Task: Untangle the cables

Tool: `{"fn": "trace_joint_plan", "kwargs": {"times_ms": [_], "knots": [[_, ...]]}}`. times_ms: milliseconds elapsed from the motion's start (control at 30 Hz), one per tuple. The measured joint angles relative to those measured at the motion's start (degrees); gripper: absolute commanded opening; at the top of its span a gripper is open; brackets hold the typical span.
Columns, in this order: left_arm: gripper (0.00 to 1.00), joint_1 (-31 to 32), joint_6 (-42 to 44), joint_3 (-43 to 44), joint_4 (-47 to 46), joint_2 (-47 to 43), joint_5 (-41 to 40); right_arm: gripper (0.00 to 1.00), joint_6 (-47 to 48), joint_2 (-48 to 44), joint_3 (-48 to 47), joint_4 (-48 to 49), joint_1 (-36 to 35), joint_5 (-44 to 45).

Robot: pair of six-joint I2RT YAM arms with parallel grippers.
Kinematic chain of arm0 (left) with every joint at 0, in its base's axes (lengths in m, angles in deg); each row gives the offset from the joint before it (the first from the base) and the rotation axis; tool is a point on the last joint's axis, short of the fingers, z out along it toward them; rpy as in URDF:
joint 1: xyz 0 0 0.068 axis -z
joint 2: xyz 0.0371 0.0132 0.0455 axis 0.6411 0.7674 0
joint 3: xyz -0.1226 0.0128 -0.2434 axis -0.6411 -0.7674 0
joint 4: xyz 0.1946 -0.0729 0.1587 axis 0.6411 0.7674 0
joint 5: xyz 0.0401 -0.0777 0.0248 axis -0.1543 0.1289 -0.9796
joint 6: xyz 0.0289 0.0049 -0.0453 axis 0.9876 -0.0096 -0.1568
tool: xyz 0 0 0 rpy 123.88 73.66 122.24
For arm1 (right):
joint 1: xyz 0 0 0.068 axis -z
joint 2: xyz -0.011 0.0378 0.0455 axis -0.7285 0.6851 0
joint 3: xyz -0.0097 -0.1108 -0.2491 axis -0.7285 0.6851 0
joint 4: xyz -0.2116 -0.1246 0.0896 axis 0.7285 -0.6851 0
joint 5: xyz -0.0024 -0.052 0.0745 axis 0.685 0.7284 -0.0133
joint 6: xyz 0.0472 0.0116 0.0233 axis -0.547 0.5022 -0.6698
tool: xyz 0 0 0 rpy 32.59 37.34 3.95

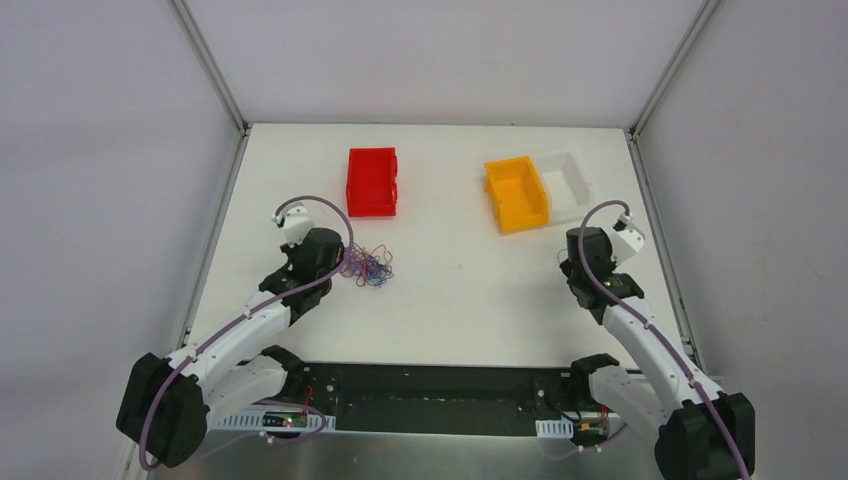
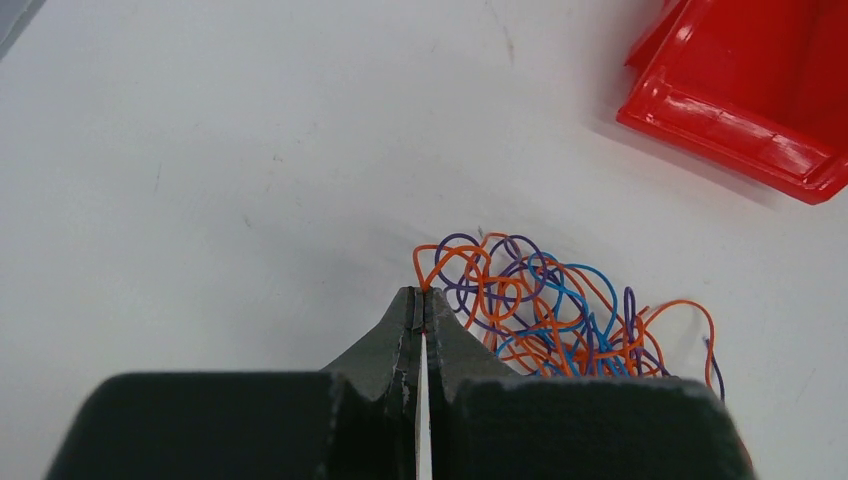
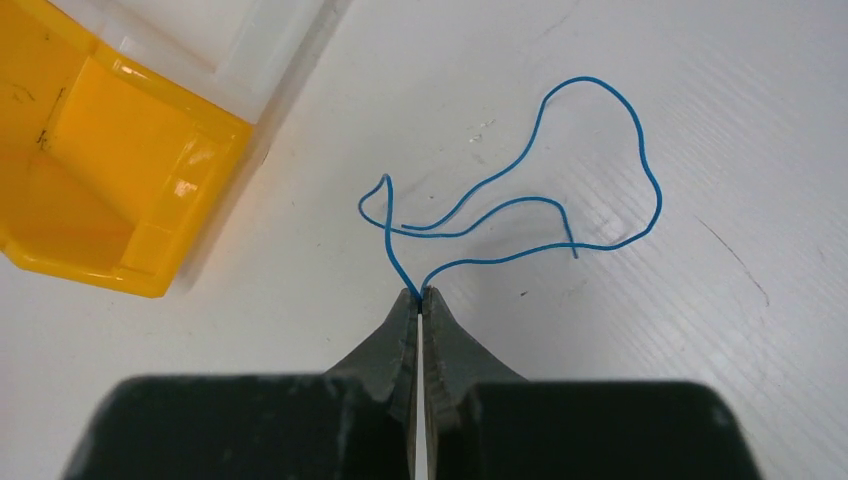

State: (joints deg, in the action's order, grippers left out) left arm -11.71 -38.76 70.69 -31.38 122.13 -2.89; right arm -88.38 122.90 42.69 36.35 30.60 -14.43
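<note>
The left pincer [image 2: 420, 305] is pinching a thin orange wire loop [image 2: 417, 262] on the small knot of orange, blue and purple wires [image 2: 550, 310] lying on the white worktop [image 2: 200, 150], probably to tug it free; the right pincer [image 3: 420, 300] is squeezing one loose blue wire [image 3: 530, 200] beside the yellow plastic bin [image 3: 90, 180], maybe for sorting.

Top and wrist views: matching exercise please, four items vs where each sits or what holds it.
Things:
1. red plastic bin
2. yellow plastic bin
3. single thin blue wire
4. multicoloured knot of thin wires

Places:
A. pinched in the right gripper
B. beside the translucent white bin
C. orange loop pinched by the left gripper
D. just beyond the knot, left side of the white table

Pairs: 1-D, 2-B, 3-A, 4-C.
</note>
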Motion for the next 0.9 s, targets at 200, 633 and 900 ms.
{"fn": "trace_joint_plan", "kwargs": {"times_ms": [200,633,900], "knots": [[0.00,0.0,2.2,-0.1,-0.4,-0.6,4.4,0.00,4.1,-1.7,0.0,1.0,0.2,-9.8],[0.00,0.0,9.3,-2.9,-12.3,-0.9,27.8,0.00,9.1,2.0,-12.9,3.2,0.1,-35.9],[0.00,0.0,9.7,-2.9,-13.5,-0.8,30.9,0.00,10.8,8.3,-30.9,2.7,0.1,-37.1]]}}
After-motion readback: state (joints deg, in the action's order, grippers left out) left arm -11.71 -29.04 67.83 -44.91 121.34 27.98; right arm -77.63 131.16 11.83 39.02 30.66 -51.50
